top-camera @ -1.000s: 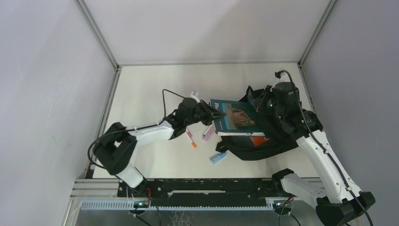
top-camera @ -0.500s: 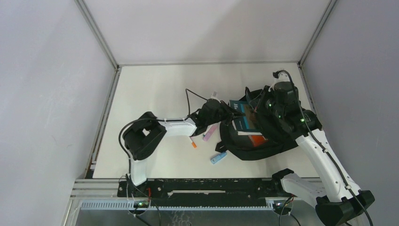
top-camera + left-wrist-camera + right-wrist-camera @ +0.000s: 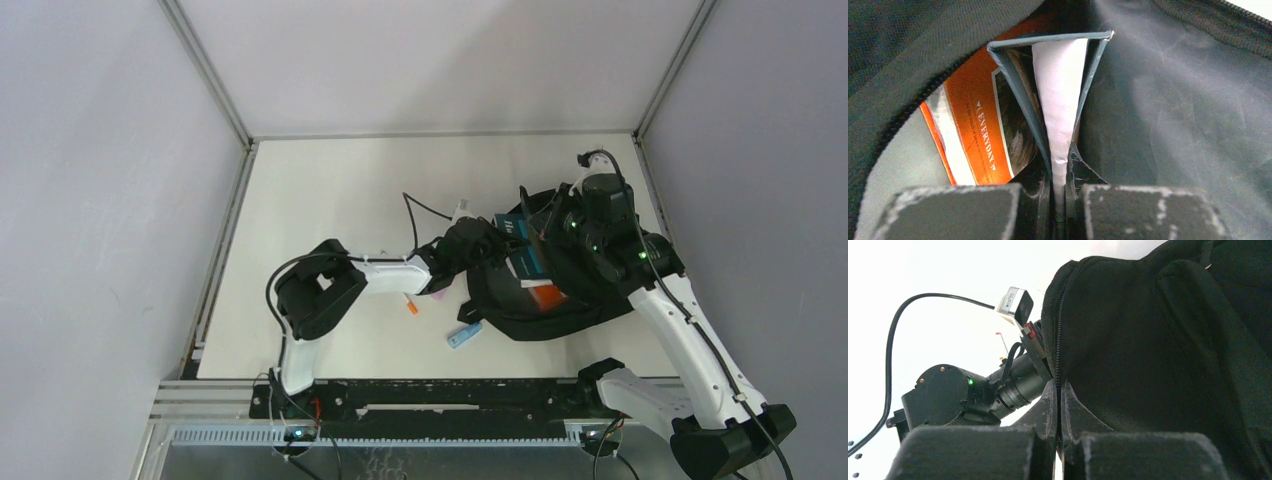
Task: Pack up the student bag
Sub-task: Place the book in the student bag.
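The student bag (image 3: 560, 310) lies on its side at the right of the table, mouth facing left. My left gripper (image 3: 497, 243) is shut on a teal book (image 3: 522, 252), which sits mostly inside the mouth. In the left wrist view the gripper (image 3: 1060, 172) pinches the teal book (image 3: 1060, 100) at its white page edge, with an orange book (image 3: 973, 135) beside it inside the bag (image 3: 1173, 100). My right gripper (image 3: 555, 235) is shut on the bag's zip rim. In the right wrist view the gripper (image 3: 1058, 400) clamps the zip seam of the bag (image 3: 1148, 340).
An orange marker (image 3: 408, 303), a purple pen (image 3: 440, 291) and a blue eraser-like piece (image 3: 463, 335) lie on the table left of the bag. The left arm's wrist (image 3: 948, 395) sits close beside the bag's mouth. Walls enclose the table.
The left arm has stretched right and pushed the teal book deeper into the bag, so less of the cover shows. The right gripper has stayed on the bag's rim.
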